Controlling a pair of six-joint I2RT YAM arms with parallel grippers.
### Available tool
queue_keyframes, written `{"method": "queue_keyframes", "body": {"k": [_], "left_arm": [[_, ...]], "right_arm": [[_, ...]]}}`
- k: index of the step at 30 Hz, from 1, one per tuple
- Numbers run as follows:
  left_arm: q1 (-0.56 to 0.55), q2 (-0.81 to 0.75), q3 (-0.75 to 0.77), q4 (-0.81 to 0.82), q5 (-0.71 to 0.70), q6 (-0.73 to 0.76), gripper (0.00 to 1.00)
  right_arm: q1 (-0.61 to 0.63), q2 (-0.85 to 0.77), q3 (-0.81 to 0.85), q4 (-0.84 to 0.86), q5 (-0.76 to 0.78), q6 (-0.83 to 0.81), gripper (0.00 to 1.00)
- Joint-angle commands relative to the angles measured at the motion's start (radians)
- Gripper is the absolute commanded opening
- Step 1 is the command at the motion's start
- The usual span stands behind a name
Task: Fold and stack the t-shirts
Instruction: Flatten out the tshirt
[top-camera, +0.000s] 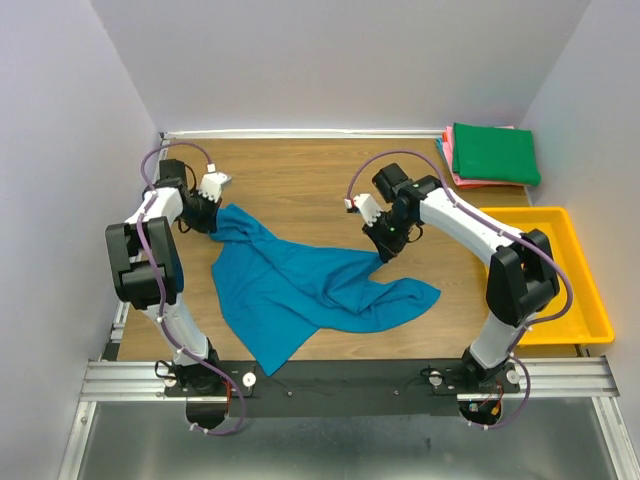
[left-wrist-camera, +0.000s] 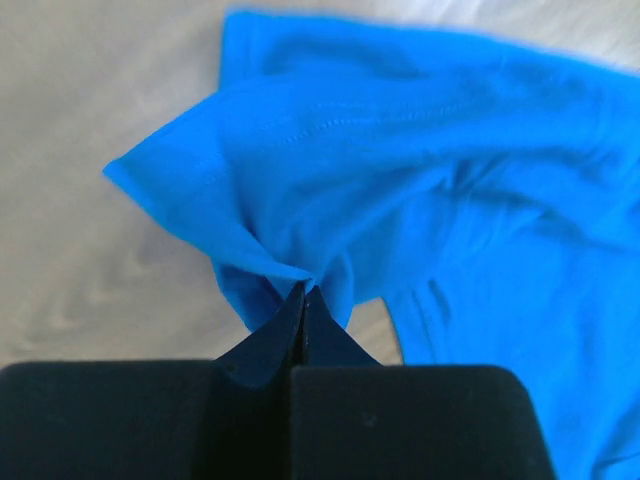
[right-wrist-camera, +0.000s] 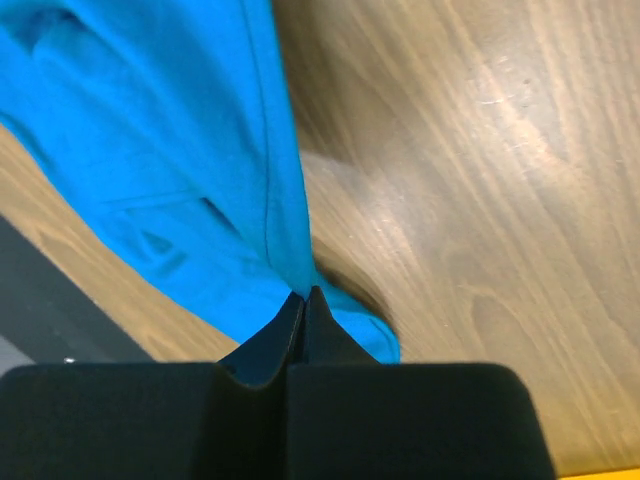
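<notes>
Soft, even light from overhead fills the top view, which is bright, with only faint shadows on the table (top-camera: 300, 180) along the folds of the teal-blue t-shirt (top-camera: 300, 290). In the left wrist view the tabletop is washed out to pale grey at 9 o'clock, the cloth's edge at 12 o'clock is blurred, and the left gripper (left-wrist-camera: 304, 295) at 6 o'clock is featureless black. The right wrist view is sharper, with a glossy sheen on the wood at 2 o'clock and a soft shadow beside the cloth near centre.
</notes>
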Motion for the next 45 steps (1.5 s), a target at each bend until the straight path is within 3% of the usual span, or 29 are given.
{"method": "queue_keyframes", "body": {"k": [1,4,6,10,26,41,44,45], "left_arm": [[0.041,-0.022,-0.039,0.075,-0.096,-0.002,0.0],[0.051,0.025,-0.025,0.087,-0.129,-0.022,0.0],[0.056,0.03,-0.003,0.083,-0.097,-0.025,0.14],[0.068,0.048,0.052,0.066,-0.035,-0.057,0.31],[0.07,0.222,0.19,0.052,-0.021,-0.193,0.44],[-0.063,0.265,0.141,0.135,-0.241,-0.184,0.4],[-0.073,0.28,0.155,0.117,-0.262,-0.181,0.27],[-0.073,0.286,0.168,0.106,-0.262,-0.177,0.15]], "right_arm": [[0.003,0.02,-0.007,-0.06,-0.076,-0.013,0.01],[0.005,0.038,-0.004,-0.071,-0.109,-0.01,0.01],[0.003,0.043,0.003,-0.077,-0.109,-0.005,0.01],[0.005,0.05,0.017,-0.087,-0.122,0.0,0.01],[0.003,0.073,0.003,-0.087,-0.113,-0.004,0.01],[0.003,0.086,0.042,-0.089,-0.054,0.003,0.01],[0.0,0.083,0.057,-0.089,-0.033,0.0,0.01],[0.0,0.083,0.062,-0.092,-0.024,0.001,0.01]]}}
